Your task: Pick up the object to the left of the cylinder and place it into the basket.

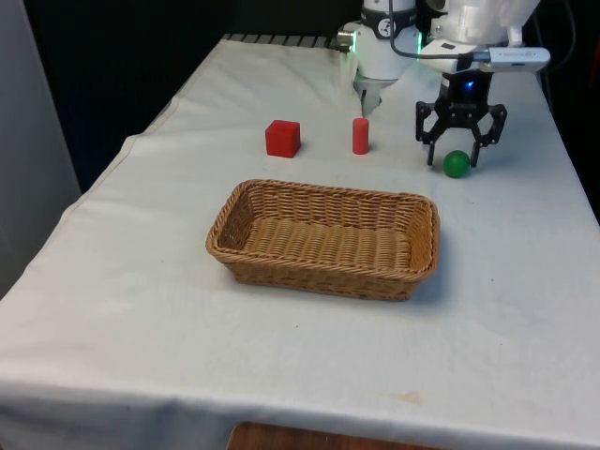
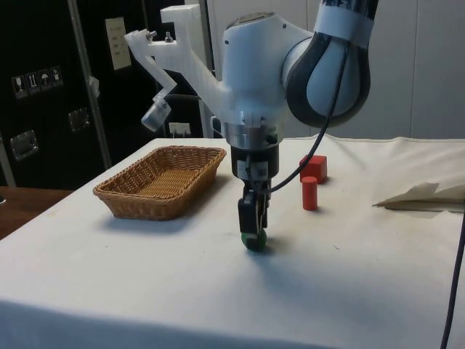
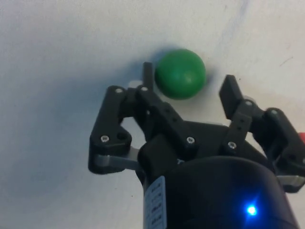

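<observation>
My gripper (image 1: 457, 161) hangs low at the front view's upper right, fingers spread astride the green ball (image 1: 457, 164); I should centre it, then close gently, since it could roll; red cylinder (image 1: 360, 136) and red cube (image 1: 282, 138) stand well apart leftward; basket (image 1: 418, 257) at mid-frame, path unobstructed.

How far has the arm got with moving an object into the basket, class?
Done: the gripper has its open fingers either side of the small green ball on the cloth. In hand: nothing is gripped or lifted yet. Left: close, lift and carry it to the woven wicker basket, which holds nothing.
</observation>
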You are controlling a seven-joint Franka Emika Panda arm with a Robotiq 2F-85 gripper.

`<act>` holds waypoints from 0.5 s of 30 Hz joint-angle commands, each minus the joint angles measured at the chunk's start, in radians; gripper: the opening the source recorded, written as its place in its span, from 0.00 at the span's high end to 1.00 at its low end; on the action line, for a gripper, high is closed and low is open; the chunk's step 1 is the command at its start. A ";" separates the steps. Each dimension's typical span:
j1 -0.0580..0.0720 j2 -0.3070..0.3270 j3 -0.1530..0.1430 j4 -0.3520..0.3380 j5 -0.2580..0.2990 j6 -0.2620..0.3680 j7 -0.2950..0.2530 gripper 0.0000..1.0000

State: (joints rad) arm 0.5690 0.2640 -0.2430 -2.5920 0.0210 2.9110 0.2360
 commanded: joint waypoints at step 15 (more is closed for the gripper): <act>0.004 -0.028 -0.009 0.000 -0.009 -0.022 0.003 1.00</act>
State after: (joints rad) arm 0.5690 0.2550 -0.2440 -2.5890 0.0200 2.9080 0.2360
